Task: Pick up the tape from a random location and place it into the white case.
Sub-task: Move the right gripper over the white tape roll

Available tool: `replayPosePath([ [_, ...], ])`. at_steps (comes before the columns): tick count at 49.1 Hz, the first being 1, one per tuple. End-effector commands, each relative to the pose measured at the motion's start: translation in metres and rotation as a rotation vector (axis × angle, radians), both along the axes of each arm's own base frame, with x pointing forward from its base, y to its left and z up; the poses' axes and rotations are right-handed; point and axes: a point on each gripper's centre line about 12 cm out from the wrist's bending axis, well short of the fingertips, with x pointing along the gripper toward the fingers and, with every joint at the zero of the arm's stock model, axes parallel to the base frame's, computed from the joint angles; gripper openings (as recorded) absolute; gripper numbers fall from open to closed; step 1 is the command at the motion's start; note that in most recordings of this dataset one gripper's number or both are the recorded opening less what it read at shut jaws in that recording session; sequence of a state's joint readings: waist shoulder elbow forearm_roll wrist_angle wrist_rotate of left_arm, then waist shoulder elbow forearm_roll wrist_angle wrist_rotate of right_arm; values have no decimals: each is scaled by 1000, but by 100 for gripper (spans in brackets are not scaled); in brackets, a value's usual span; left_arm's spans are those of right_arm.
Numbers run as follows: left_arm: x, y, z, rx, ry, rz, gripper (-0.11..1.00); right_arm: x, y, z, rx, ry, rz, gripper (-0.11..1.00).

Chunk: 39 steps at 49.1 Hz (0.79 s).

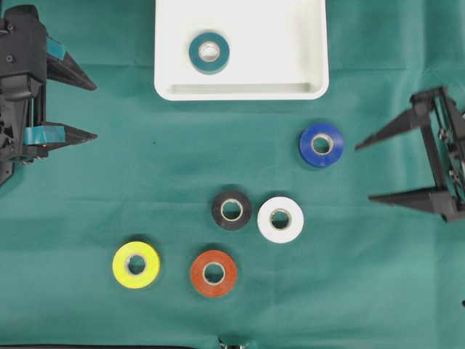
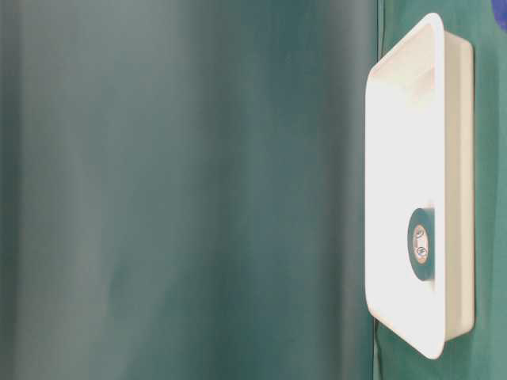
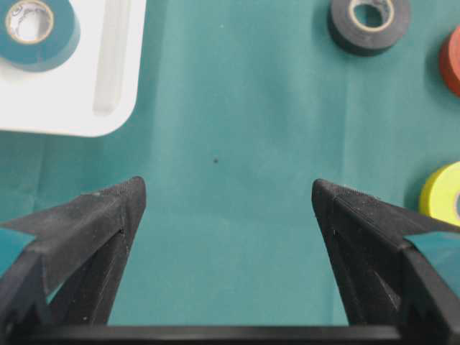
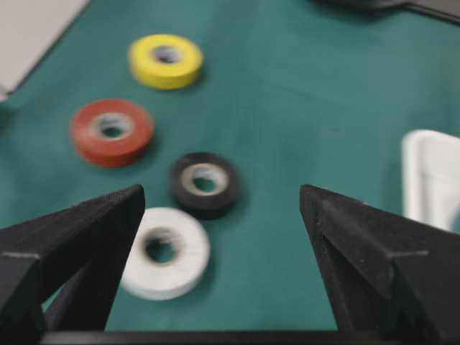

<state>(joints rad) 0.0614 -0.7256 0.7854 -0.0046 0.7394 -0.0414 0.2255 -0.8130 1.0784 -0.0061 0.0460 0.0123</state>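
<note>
No readable brand or label on any roll; the teal roll's core shows faint marks in the left wrist view, too small to read. White case (image 1: 240, 87) sits at the top middle of the green surface (image 1: 145, 189) in the overhead view, shallow, rounded corners, raised rim. One thing in it: a teal tape roll (image 1: 209, 51), lying flat, left of the case's middle, apart from the walls. The table-level view shows the same roll (image 2: 422, 244) on the case floor, nothing else inside that can be seen. Five more rolls lie flat on the surface outside the case: blue tape roll (image 1: 321, 144) below the case's lower right corner, nearest the right gripper; black tape roll (image 1: 232, 209) and white tape roll (image 1: 280, 219) just beside each other at centre, whether touching I can't tell; red tape roll (image 1: 213, 273) below the black one; yellow tape roll (image 1: 136, 264) to the left of the red, apart from it. Left gripper (image 1: 93, 110) at the left edge, fingers (image 3: 100, 215) spread wide, nothing between them, bare green surface under the gap; teal tape strips are on its fingers. Right gripper (image 1: 363, 172) at the right edge, fingers (image 4: 79, 230) spread wide, holding nothing, clear of the blue roll. Right wrist view is blurred; white, black, red and yellow rolls are ahead of the fingers, with a corner of the white case at the right.
</note>
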Motion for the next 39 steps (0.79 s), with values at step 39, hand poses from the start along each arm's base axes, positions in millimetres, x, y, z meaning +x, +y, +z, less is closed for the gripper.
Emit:
replayPosePath([
  [39,2,1,6,4,-29,2,100,10,27,8,0,29,97,92],
])
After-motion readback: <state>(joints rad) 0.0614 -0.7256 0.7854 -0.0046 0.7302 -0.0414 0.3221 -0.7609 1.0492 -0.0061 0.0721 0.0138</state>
